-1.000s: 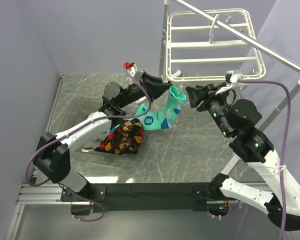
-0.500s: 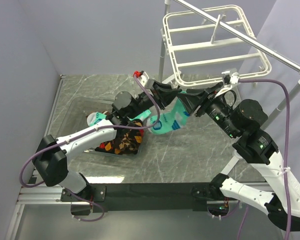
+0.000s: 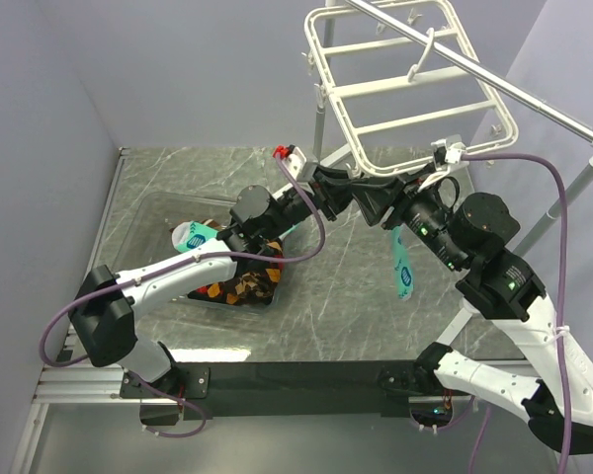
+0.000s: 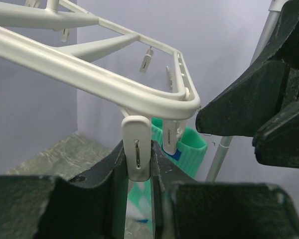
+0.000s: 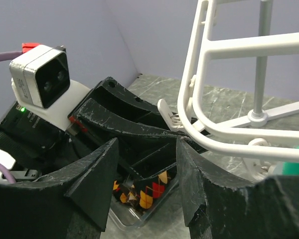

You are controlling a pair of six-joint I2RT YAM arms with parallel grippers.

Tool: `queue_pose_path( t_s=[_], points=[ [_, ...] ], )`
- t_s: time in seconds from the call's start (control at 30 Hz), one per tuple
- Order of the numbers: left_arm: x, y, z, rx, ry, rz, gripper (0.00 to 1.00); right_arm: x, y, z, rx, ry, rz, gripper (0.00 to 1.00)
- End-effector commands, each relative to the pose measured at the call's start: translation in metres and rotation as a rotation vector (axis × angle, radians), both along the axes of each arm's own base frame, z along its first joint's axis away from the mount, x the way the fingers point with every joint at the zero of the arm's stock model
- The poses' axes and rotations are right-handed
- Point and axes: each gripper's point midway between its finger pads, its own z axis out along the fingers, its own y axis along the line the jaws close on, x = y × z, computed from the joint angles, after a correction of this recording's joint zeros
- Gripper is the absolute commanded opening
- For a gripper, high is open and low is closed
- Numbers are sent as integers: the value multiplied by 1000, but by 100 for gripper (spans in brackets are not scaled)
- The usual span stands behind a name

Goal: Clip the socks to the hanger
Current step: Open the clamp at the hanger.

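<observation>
The white hanger (image 3: 415,94) hangs tilted from the pole. My left gripper (image 3: 348,188) is shut on a white clip (image 4: 138,154) at the hanger's near-left corner (image 4: 184,104). A mint-green sock (image 3: 403,262) dangles from the rim beside it. In the left wrist view its cuff (image 4: 189,149) sits behind a second clip (image 4: 170,141). My right gripper (image 3: 376,200) is open and empty just right of that corner, its jaws (image 5: 145,149) facing the left fingers (image 5: 124,117). Argyle socks (image 3: 242,281) and another mint sock (image 3: 190,237) lie in the tray.
A clear plastic tray (image 3: 143,222) sits at the left of the marble table, also in the right wrist view (image 5: 134,224). The silver pole stand (image 3: 563,118) crosses the upper right, with its upright (image 3: 321,118) behind the hanger. Purple cables loop off both arms.
The mint sock already hung from the hanger and still does. My right gripper was already open. My left gripper moved sideways with the corner clip, and the hanger swung left.
</observation>
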Motion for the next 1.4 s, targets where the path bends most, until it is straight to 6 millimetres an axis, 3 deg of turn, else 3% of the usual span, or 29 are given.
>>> queue_pose_path(
  t_s=[0.0, 0.27, 0.4, 0.53, 0.83, 1.1, 1.37],
  points=[
    [-4, 1, 27, -58, -41, -1, 1, -3, -10, 13, 16, -29, -28, 57],
    [-6, -14, 21, -33, -6, -5, 1, -11, -14, -13, 94, 55, -33, 57],
    [-12, -20, 20, -39, -3, -30, 1, -15, -27, -12, 130, 35, -75, 58],
    [-20, -24, 21, -39, -17, -41, 1, -16, -27, -10, 135, 10, -63, 59],
    [-33, -30, 20, -41, -27, -29, 1, -2, -22, -9, 124, -14, -89, 59],
    [-40, -30, 19, -38, -33, -45, 1, 4, -33, -8, 129, -24, -159, 60],
    [-49, -31, 20, -39, -31, -81, 1, 16, -29, -11, 135, -20, -189, 60]
  ],
)
